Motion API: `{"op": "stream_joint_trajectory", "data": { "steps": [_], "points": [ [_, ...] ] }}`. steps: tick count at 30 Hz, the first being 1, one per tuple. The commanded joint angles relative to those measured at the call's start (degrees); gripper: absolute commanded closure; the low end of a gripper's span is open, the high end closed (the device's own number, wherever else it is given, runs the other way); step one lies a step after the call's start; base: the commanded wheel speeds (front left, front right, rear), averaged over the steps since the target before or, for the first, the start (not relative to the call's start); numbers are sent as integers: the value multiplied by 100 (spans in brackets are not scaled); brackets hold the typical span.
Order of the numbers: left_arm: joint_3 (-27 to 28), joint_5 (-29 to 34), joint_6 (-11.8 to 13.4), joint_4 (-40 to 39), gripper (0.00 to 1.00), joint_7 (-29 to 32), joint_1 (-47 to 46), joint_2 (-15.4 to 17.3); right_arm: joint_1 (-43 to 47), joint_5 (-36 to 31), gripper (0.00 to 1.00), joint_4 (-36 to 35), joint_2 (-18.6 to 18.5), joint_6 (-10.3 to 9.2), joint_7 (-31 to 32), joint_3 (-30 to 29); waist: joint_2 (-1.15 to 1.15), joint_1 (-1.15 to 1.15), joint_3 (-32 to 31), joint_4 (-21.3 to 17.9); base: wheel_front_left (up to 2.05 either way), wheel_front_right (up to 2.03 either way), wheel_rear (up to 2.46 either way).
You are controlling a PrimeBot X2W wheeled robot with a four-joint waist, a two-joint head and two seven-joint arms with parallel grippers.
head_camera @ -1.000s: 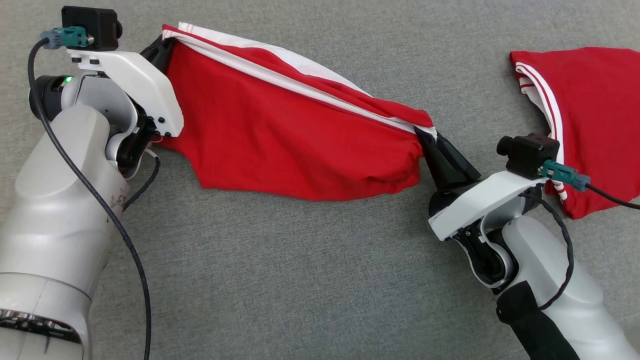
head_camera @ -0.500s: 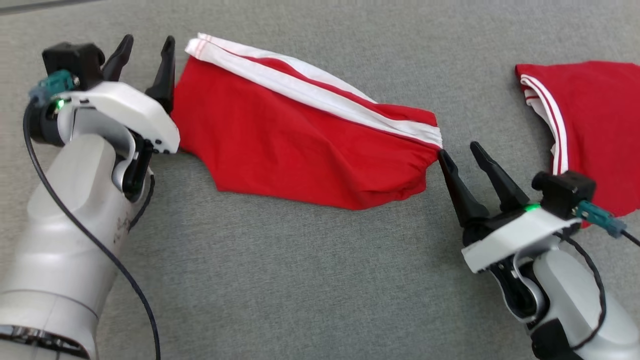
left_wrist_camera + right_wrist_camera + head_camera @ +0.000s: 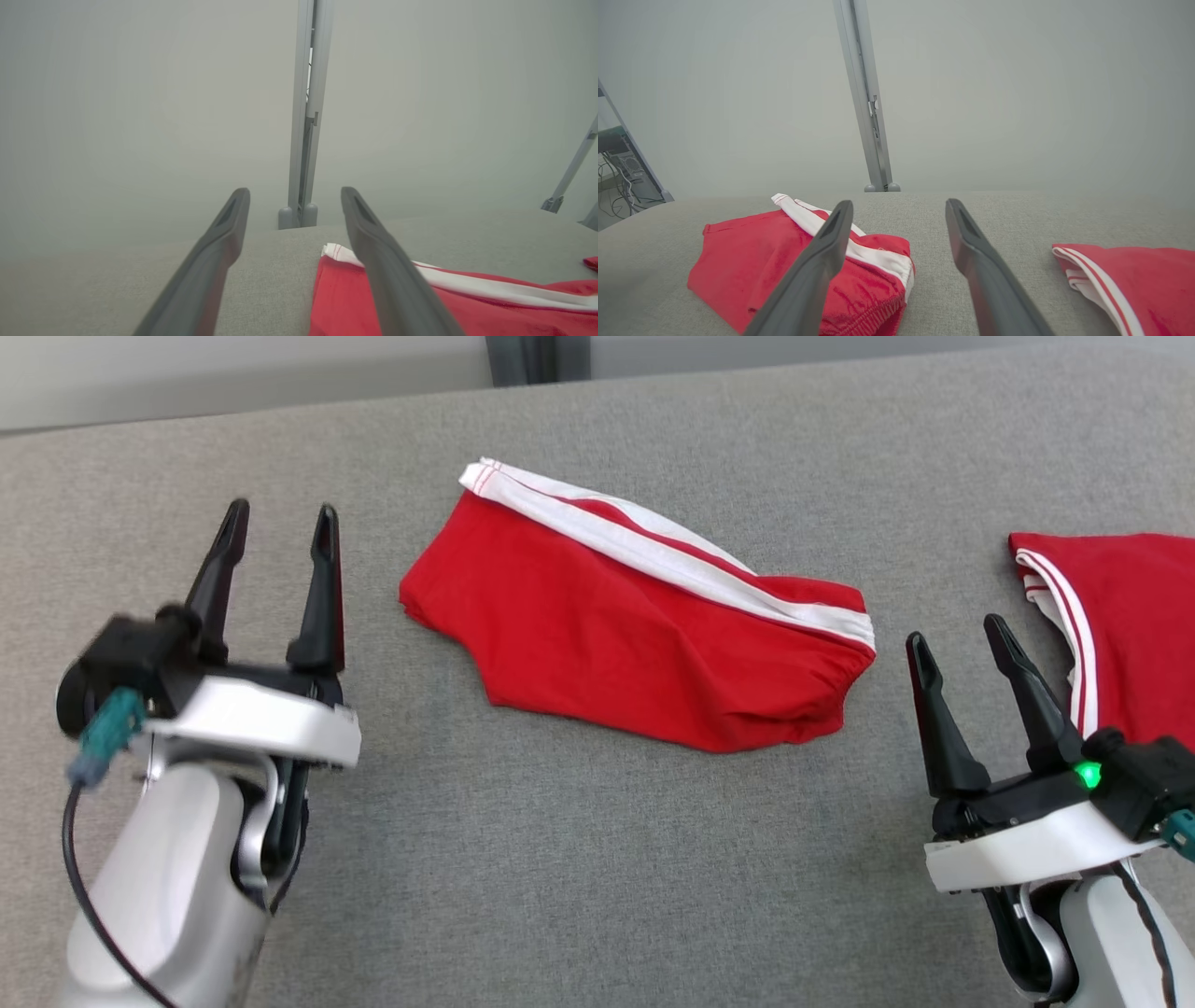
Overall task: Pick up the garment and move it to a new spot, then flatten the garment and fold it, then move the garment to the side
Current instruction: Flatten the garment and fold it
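Left hand [image 3: 282,509], right hand [image 3: 953,627] spread, apparently hovering.

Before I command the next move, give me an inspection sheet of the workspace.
Surface: grey fabric tabletop, flat.
Job's things: red garment with white stripe, lying between the grippers, touched by neither.
Clutter: second red garment at the right edge.
Grippers: left gripper open, empty; right gripper open, empty.
Cables: black cable along the left arm, clear of the cloth.
Surroundings: pale wall and grey post behind the table.

A second red garment [image 3: 1134,616] with white stripes lies on the grey counter [image 3: 597,859], far right; behind stands a grey post [image 3: 537,355], perhaps a frame upright.
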Motion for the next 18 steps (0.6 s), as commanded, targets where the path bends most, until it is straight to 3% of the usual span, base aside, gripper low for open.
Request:
{"op": "stream_joint_trajectory", "data": {
  "steps": [1, 3, 7, 18],
  "points": [
    [51, 53, 30, -107, 0, -18, 137, 21, 52, -45, 0, -33, 8, -2, -26, -36, 0, 0, -118, 64, 0, 0, 0],
    [192, 258, 136, -692, 0, -17, 720, 35, 168, -247, 0, -35, 23, -2, -26, -124, 0, 0, -233, 94, 0, 0, 0],
    [243, 428, 232, -1047, 0, -19, 1339, 69, 320, -408, 0, 101, 34, -2, -28, -256, 0, 0, -388, 116, 0, 0, 0],
    [60, 549, 284, -1088, 0, 69, 1718, 124, 695, -491, 0, 312, 218, -2, -28, -649, 0, 0, -550, 204, 0, 0, 0]
  ]
}}
